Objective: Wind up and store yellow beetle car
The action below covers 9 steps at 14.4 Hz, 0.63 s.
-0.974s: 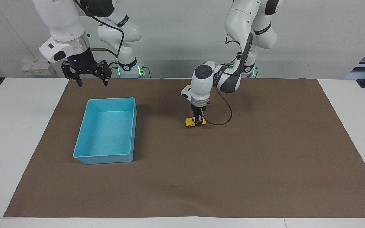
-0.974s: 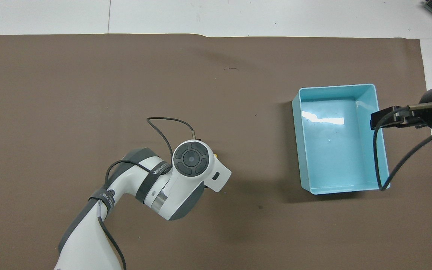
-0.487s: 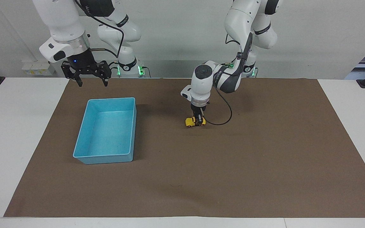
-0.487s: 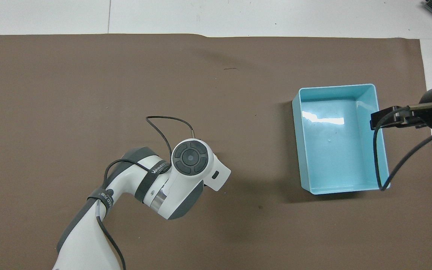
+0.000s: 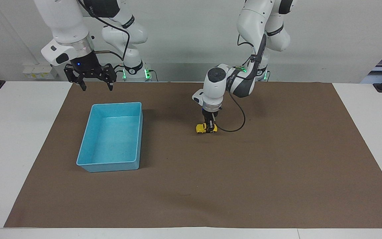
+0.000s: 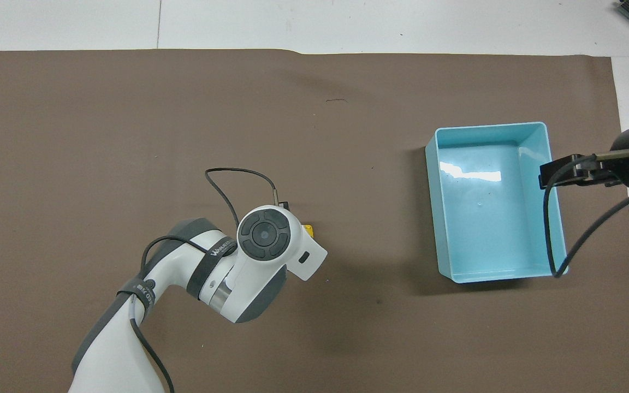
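The yellow beetle car (image 5: 202, 128) stands on the brown mat, near the middle of the table. My left gripper (image 5: 208, 127) comes straight down on it and is shut on the car, whose wheels are at the mat. In the overhead view the left hand covers the car except for a small yellow corner (image 6: 308, 230). My right gripper (image 5: 95, 87) is open and empty. It hangs in the air near the blue bin, and it also shows in the overhead view (image 6: 563, 173).
An empty light blue bin (image 5: 116, 104) stands on the mat toward the right arm's end of the table and shows in the overhead view (image 6: 489, 126). The brown mat (image 5: 244, 172) covers most of the white table. A black cable loops beside the left hand.
My left gripper has shifted a little toward the left arm's end of the table, taking the yellow car with it along the mat. The right arm has not moved.
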{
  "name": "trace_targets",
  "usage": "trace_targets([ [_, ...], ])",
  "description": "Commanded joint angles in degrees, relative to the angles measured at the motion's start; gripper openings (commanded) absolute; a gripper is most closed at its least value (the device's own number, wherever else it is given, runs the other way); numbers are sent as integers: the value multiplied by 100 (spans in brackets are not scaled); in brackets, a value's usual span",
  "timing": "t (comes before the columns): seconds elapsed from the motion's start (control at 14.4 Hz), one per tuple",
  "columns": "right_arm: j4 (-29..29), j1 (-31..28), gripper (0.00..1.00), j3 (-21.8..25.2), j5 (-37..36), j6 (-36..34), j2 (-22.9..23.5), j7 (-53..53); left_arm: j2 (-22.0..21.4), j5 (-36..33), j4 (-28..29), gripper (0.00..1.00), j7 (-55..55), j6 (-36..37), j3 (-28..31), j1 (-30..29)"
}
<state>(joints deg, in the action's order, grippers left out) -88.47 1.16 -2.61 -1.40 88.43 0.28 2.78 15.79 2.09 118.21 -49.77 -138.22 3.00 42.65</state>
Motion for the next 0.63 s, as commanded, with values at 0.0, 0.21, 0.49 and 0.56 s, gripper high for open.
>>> trace_targets([
  [0.0,-30,-90,100,-65,26,-10,-63,30,-76,-25,431,0,-471,-425,16,-248],
  [0.21,-22,-90,100,-65,26,-10,-63,30,-269,-24,633,0,-726,-399,8,-485],
  [0.49,-22,-90,100,-65,26,-10,-63,30,-366,-16,870,0,-1086,-416,8,-757],
  [0.56,-22,-90,100,-65,26,-10,-63,30,-392,-16,905,0,-1183,-407,8,-863],
])
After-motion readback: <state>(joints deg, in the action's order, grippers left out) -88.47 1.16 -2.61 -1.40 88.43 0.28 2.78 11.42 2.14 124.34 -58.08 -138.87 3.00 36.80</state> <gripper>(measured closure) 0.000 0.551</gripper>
